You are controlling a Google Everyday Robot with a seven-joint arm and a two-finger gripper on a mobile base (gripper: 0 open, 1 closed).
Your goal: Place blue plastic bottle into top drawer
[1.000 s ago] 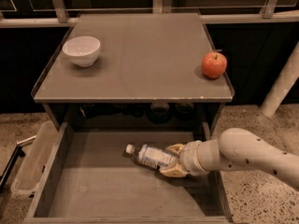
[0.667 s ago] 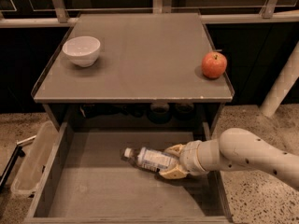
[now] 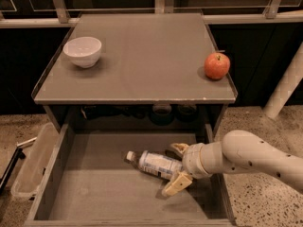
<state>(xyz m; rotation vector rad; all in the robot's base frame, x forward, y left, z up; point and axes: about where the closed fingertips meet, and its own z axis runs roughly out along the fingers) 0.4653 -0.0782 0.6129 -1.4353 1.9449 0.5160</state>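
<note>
pincer (image 3: 178, 167) spread around bottle (image 3: 154, 163), in top drawer (image 3: 102, 190)

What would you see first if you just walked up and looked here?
The robot's white arm reaches in from the right, its gripper at the base end of the blue plastic bottle, which lies on its side in the open top drawer. Next come the red apple and white bowl on the tabletop.
</note>
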